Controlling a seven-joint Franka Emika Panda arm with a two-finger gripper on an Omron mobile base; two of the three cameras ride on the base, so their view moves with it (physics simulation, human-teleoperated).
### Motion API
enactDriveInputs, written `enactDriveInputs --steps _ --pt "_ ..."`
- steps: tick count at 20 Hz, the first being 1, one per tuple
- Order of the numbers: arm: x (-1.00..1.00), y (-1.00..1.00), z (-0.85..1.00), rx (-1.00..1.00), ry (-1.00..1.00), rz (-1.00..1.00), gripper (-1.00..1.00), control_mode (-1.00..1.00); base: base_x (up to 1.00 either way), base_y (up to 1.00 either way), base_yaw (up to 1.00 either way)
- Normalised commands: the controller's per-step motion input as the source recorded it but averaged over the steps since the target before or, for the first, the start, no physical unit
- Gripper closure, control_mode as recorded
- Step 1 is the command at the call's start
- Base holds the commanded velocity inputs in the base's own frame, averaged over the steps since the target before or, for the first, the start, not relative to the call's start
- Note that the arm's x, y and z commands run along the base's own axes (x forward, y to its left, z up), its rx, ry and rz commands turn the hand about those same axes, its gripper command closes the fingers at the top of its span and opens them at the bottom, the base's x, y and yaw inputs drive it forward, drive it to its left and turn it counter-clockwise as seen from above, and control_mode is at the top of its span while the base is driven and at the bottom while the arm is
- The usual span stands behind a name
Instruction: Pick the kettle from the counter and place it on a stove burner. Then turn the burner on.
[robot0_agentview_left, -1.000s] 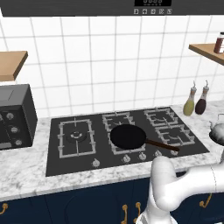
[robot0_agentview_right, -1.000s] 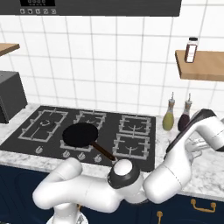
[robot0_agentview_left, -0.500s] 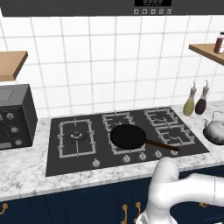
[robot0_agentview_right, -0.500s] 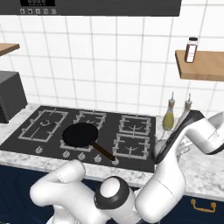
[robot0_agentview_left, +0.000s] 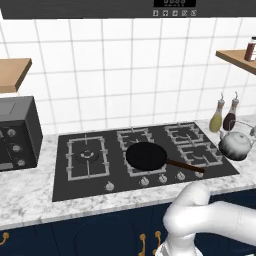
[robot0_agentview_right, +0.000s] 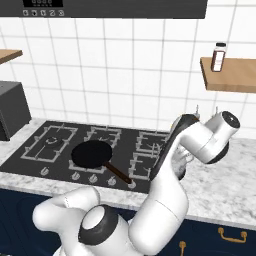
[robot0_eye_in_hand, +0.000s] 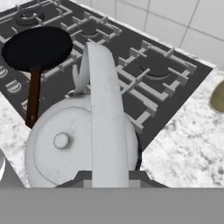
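You have the squat, rounded silver-grey metal kettle (robot0_eye_in_hand: 83, 144) by its thin arched handle, the gripper (robot0_eye_in_hand: 105, 177) clamped tight on it. It hangs over the black cooktop's (robot0_agentview_left: 90, 180) right edge beside the veined white marble counter (robot0_eye_in_hand: 183, 148), its smooth lid bearing a small round knob.

Bright, even rendered light with no clear source, soft faint shadows, no glare on the tiles (robot0_agentview_left: 125, 80), mild softness throughout, kettle (robot0_eye_in_hand: 83, 135) close up blurred and washed pale, black cooktop (robot0_agentview_left: 65, 185) flat and matte
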Motion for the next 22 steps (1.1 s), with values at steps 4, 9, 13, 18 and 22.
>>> enactDriveInputs --steps 4,9,13,18,22 --pt "0.00 0.57 0.53 -0.03 0.00 0.00 1.00 -1.00 0.00 0.00 0.00" --pt "0.00 0.60 0.43 -0.02 0.00 0.00 1.00 -1.00 0.00 0.00 0.00" --pt "-0.07 0.71 0.26 0.00 0.00 0.00 1.00 -1.00 0.00 0.00 0.00" --pt "-0.17 0.79 0.21 0.00 0.00 0.00 1.00 -1.00 0.00 0.00 0.00" --pt "-0.18 0.77 0.29 0.00 0.00 0.00 1.00 -1.00 0.00 0.00 0.00"
